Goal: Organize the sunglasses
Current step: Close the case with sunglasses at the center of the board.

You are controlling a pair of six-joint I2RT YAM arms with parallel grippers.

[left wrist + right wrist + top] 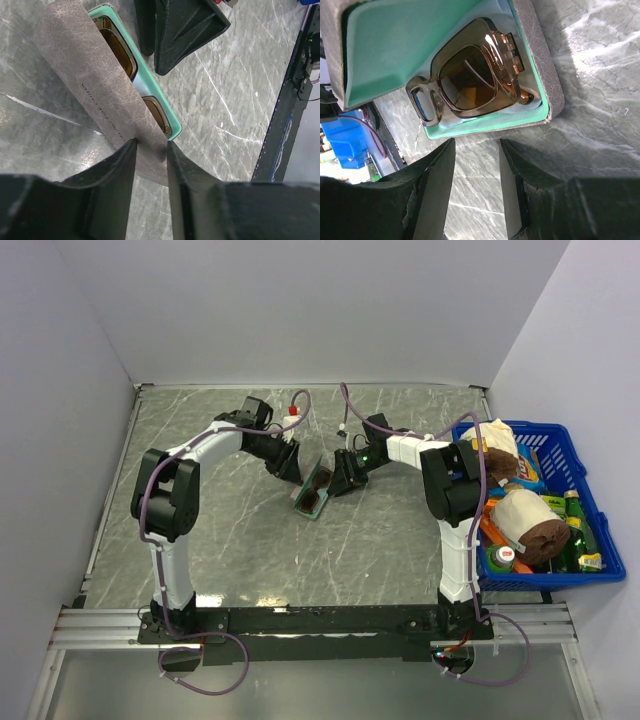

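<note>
Up close, the left gripper (151,146) straddles one end of the grainy grey-brown case (80,70); whether it clamps is unclear. The right gripper (476,147), jaws apart, hangs just beside the case's open side. Inside, on smooth mint-green lining (385,50), lie the amber, square-lensed sunglasses (470,80).

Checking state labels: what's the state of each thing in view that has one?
Case: on table, partly open.
Lid: part raised.
Sunglasses: in case.
Left gripper: jaws astride lid end, grip unclear.
Right gripper: jaws open, empty.
Basket: full.
</note>
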